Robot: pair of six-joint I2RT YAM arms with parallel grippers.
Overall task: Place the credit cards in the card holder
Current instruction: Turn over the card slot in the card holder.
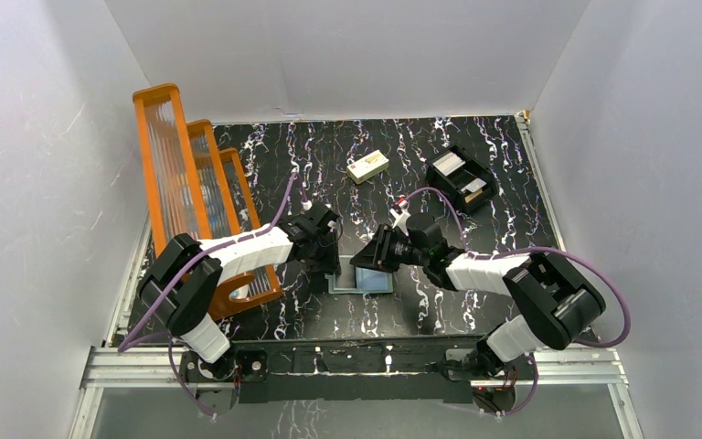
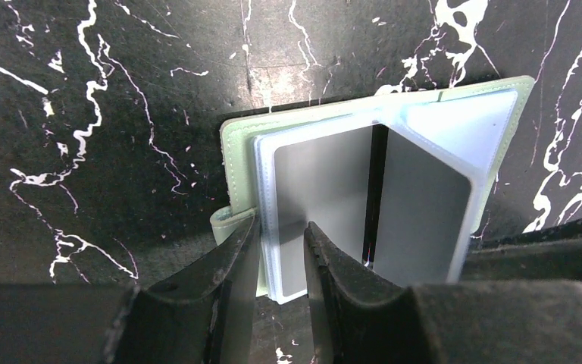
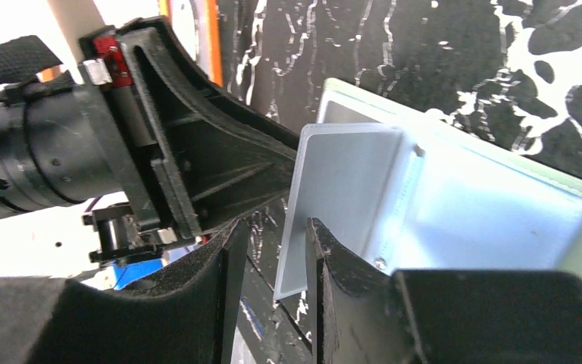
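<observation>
Left jaws are clamping the holder (image 2: 236, 159); right jaws are part open around a card (image 3: 341, 197); I am squaring it to the sleeve (image 3: 485, 212).

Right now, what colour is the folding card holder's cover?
Pale green card holder; best in left wrist view.
</observation>
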